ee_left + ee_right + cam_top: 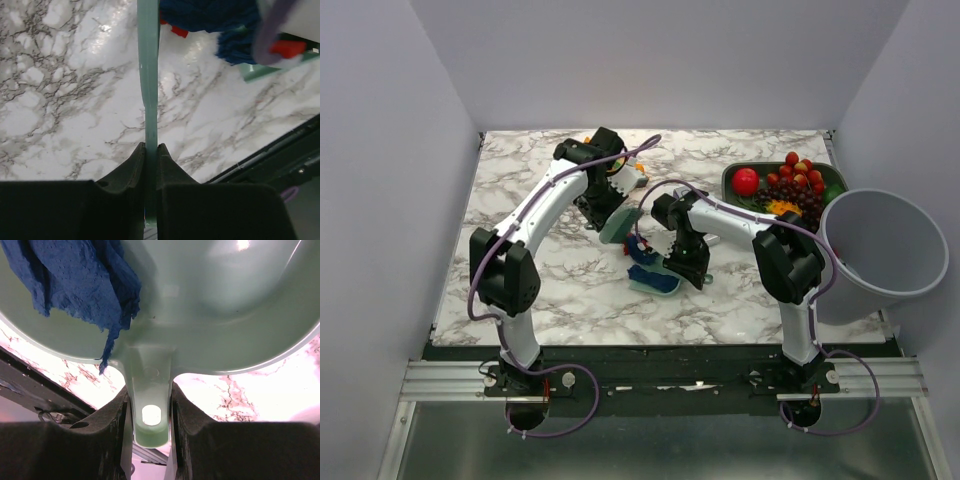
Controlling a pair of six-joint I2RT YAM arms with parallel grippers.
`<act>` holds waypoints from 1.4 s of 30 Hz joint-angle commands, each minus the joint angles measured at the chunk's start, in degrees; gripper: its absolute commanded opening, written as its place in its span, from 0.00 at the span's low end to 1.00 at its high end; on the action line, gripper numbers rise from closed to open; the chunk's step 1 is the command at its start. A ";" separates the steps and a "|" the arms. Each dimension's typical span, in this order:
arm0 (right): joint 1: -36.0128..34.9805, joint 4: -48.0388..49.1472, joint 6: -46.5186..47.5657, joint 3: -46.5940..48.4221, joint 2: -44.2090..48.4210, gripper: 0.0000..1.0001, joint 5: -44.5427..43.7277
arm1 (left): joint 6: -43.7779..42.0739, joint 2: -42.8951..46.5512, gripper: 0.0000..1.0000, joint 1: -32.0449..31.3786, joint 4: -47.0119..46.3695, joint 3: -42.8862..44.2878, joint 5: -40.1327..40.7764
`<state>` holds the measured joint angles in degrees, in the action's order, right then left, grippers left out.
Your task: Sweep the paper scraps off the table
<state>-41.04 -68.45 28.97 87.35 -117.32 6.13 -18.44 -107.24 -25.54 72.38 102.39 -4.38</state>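
My left gripper (604, 203) is shut on a flat pale green sweeper (618, 224). In the left wrist view the gripper (152, 147) holds the sweeper (148, 75) edge-on above the marble table (520, 210). My right gripper (684, 263) is shut on the handle of a pale green dustpan (653, 281), low over the table's middle. In the right wrist view the handle (150, 400) sits between the fingers of the gripper (149, 389). Dark blue paper scraps (80, 275) lie in the pan (225, 300). Blue scraps (210, 15) and red scraps (179, 31) sit by the sweeper's far end.
A green tray (833, 178) with a red fruit (745, 181) and grapes (800, 185) stands at the back right. A grey bin (885, 250) stands on the table's right edge. Orange items (640, 168) lie behind the left arm. The black front edge (660, 350) is near.
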 commanded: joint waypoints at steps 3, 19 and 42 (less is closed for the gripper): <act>0.08 0.07 0.56 -1.13 -0.28 0.01 0.11 | 0.94 8.80 0.00 -1.53 7.34 4.04 -10.48; 0.17 0.42 0.91 -2.71 0.25 0.01 -1.56 | 1.38 1.70 0.00 -0.04 -0.49 -2.72 -0.78; 0.17 2.43 1.96 1.42 -1.34 0.01 -0.42 | 5.51 1.86 0.00 -1.45 2.25 -0.71 -19.09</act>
<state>-41.04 -68.90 29.78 87.72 -118.28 5.45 -14.35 -108.53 -26.92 75.46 99.31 -24.27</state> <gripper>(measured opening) 0.352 0.161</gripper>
